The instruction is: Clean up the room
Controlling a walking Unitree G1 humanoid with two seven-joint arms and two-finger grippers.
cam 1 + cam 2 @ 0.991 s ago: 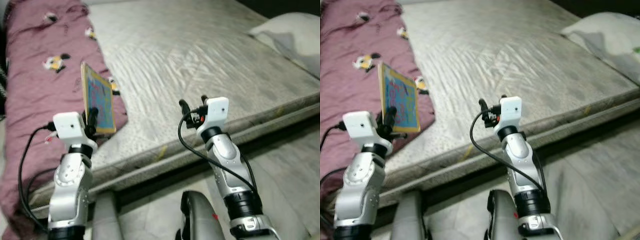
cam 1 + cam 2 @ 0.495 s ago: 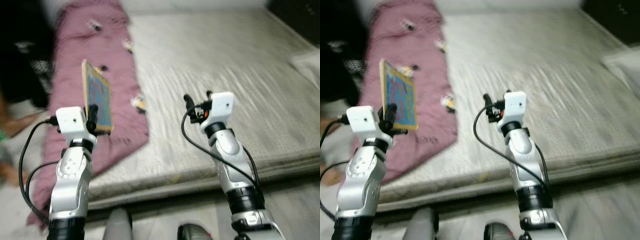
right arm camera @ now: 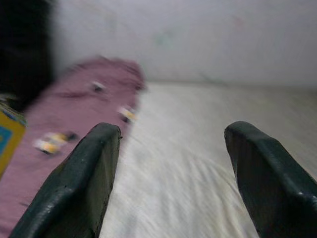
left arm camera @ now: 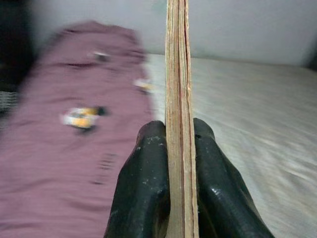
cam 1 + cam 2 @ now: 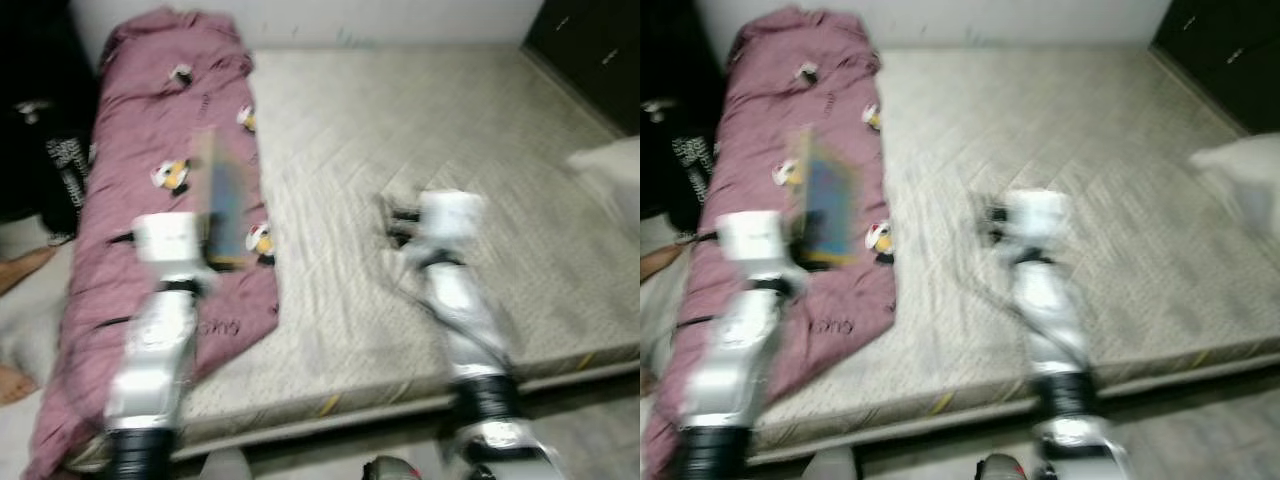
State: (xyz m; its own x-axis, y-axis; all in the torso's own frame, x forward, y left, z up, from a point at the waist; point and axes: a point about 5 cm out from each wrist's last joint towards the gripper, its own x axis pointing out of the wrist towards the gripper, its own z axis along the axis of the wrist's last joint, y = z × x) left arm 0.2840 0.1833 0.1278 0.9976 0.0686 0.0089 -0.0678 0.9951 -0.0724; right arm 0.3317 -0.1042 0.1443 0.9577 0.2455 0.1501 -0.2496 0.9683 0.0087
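At the far left, dark clothing (image 5: 40, 130) is seen beside the mattress (image 5: 420, 130), and a bare foot of a person (image 5: 20, 270) is seen on the floor just beside the blanket's near edge. A maroon blanket (image 5: 130, 150) printed with small cartoon figures is laid along the left side of the mattress. Above the blanket, the left end effector (image 4: 176, 163) is held raised and is closed on a thin book (image 4: 178, 99), which is gripped upright at its lower edge, one finger pressed against each cover. The head views are smeared, so the book's cover cannot be read there. Further right, over the bare middle of the mattress, the right end effector (image 3: 173, 163) is held up with its fingers spread wide and nothing between them. At the far right edge of the mattress a pale pillow (image 5: 610, 165) is partly seen. The book is judged to be in transit to wherever it belongs. Because only a narrow strip of it is pinched, it could pivot or slip out if the arm is swung sharply, and the person's foot could be struck if the robot steps toward the left of the mattress while its view is blurred.
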